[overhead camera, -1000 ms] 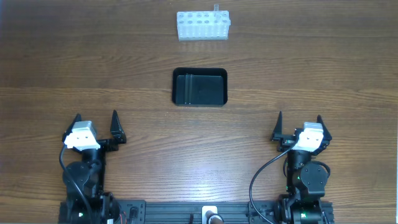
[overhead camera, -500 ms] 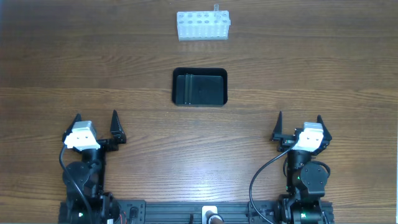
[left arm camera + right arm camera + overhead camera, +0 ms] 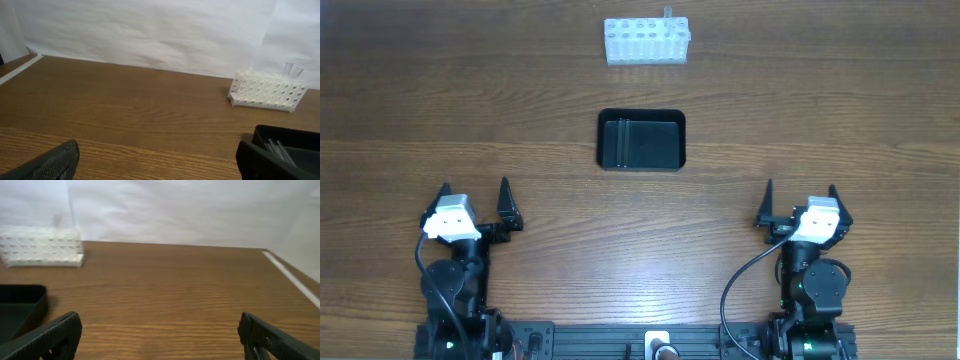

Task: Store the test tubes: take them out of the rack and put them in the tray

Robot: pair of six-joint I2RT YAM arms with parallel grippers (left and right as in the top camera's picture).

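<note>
Tubes (image 3: 626, 140) lie flat in the left part of the tray, so some of the storing looks done.

The desk (image 3: 840, 100) is bare brown wood around the task's things. The two arms sit folded at its near edge, well apart from everything. The left end effector (image 3: 474, 190) has its fingers spread wide and holds nothing. The right end effector (image 3: 801, 190) is equally wide and equally empty.

The black tray (image 3: 660, 148) lies mid-desk, between the arms and the rack. The white rack (image 3: 647, 42) stands beyond it at the far edge. Two clear tubes stand upright in the rack's right end. The other holes look empty, though they are too small to be sure.

Risks, as I judge them:
- The tubes are in the rack beyond the tray, so the reach passes over the tray. A low approach could knock the tray or the rack's near side.
- The rack looks light. If a tube is pulled at a tilt and binds in its hole, the rack may lift or slide with it.
- A clear, smooth tube can slip from the fingers, more so if it is pinched near the tip.
- Let go too high over the tray, it may bounce out or strike the tubes lying there.
</note>
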